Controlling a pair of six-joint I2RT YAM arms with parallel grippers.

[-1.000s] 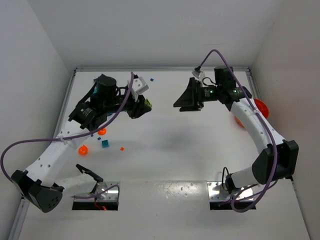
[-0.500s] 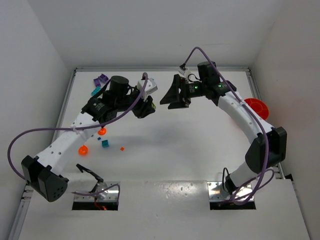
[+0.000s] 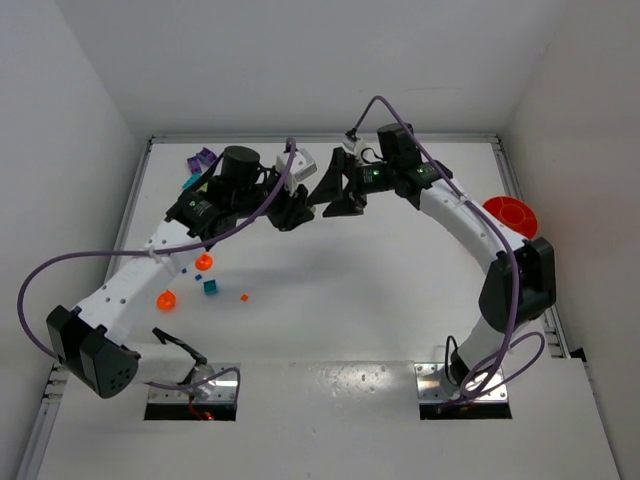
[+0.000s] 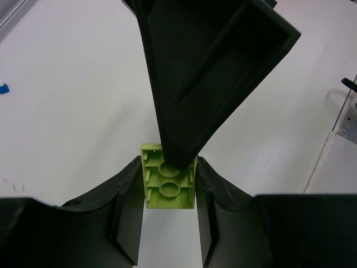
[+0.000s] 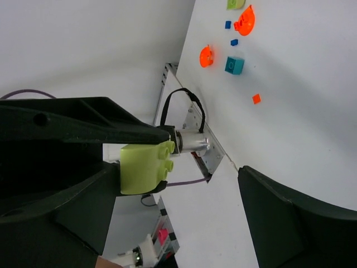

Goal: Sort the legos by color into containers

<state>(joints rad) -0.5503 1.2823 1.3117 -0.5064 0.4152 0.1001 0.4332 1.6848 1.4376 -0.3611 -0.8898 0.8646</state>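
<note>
My left gripper (image 3: 295,208) is shut on a lime studded block (image 4: 168,184), hollow side toward its wrist camera, held above the table. The block also shows in the right wrist view (image 5: 142,167). My right gripper (image 3: 335,190) is open, jaws wide apart (image 5: 178,173). One of its fingers (image 4: 212,61) overlaps the block's far end; I cannot tell if it touches. An orange-red lego (image 3: 244,297) and blue legos (image 3: 183,270) lie at the left. Near them are two orange round cups (image 3: 204,262) (image 3: 166,298) and a teal block (image 3: 210,287).
A purple cup (image 3: 205,158) and a teal piece (image 3: 190,183) sit at the far left corner. An orange bowl (image 3: 510,212) sits at the right edge. A blue lego (image 4: 3,88) lies on the table. Walls close in the table on three sides.
Both arms have swung toward the middle back of the table. The left gripper carried the lime block only slightly right and the open right gripper moved left until they met.
</note>
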